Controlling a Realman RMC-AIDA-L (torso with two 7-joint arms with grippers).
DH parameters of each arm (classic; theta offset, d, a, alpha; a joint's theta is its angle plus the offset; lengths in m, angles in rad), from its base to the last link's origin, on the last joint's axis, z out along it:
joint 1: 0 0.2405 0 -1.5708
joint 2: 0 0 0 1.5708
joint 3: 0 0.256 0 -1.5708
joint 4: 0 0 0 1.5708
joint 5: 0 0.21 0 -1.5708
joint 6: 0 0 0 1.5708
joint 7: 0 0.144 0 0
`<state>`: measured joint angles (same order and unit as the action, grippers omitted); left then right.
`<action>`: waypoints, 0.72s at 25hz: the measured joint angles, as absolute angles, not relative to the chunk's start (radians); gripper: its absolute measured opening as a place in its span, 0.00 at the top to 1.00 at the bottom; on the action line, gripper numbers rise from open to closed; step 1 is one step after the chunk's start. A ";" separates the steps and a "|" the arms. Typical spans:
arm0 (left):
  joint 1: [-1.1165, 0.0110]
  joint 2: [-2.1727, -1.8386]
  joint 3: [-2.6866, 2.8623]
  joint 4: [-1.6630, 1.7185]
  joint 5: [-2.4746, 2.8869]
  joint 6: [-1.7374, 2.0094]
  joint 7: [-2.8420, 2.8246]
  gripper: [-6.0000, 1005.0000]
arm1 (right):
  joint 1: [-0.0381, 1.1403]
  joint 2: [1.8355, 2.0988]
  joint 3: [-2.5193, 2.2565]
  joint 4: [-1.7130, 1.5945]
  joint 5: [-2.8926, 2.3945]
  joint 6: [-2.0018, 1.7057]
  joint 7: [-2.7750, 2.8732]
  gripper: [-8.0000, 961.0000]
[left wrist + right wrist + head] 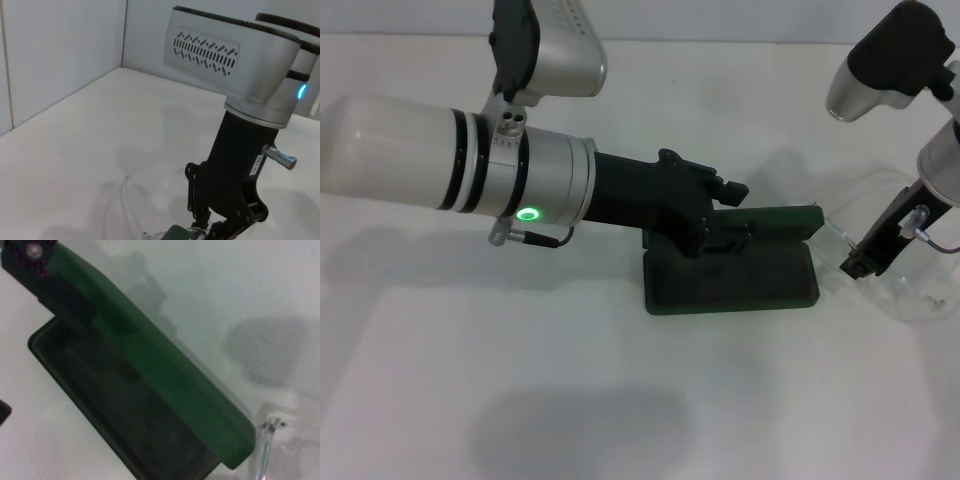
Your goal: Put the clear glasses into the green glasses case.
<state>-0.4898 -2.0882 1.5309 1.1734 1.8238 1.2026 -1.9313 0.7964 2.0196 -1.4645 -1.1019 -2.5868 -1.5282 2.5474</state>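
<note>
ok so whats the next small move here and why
Probably the right gripper should carry the clear glasses toward the open green glasses case. The glasses lie on the table beside the case's end, its dark tray looks empty, and the left gripper is at the raised lid.

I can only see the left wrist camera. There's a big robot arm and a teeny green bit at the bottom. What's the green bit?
Observer: That's the green glasses case. The head view shows it open, with its lid standing up.
Operator: What's at the lid?
Observer: The left gripper is right at the raised lid.
Operator: Are the glasses inside yet?
Observer: No. The clear glasses are outside the case, past its right end, and the right gripper is down at them.
</note>
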 joint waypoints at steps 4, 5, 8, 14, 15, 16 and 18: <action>-0.488 -2.088 1.531 1.173 1.824 1.203 -1.931 0.51 | 0.780 2.018 -1.463 -1.138 -2.586 -1.530 2.545 0.83; -0.488 -2.087 1.531 1.173 1.824 1.203 -1.931 0.51 | 0.774 2.017 -1.461 -1.155 -2.586 -1.533 2.545 0.84; -0.487 -2.086 1.530 1.173 1.824 1.203 -1.931 0.51 | 0.765 2.013 -1.454 -1.191 -2.587 -1.537 2.545 0.84; -0.486 -2.086 1.527 1.173 1.824 1.203 -1.931 0.51 | 0.751 2.004 -1.443 -1.215 -2.589 -1.533 2.543 0.86; -0.486 -2.086 1.523 1.173 1.824 1.203 -1.931 0.51 | 0.747 2.003 -1.437 -1.222 -2.589 -1.532 2.543 0.86; -0.486 -2.086 1.520 1.173 1.824 1.203 -1.931 0.51 | 0.745 2.003 -1.431 -1.227 -2.589 -1.532 2.542 0.87; -0.484 -2.086 1.517 1.173 1.824 1.203 -1.931 0.51 | 0.736 2.002 -1.408 -1.241 -2.590 -1.532 2.535 0.88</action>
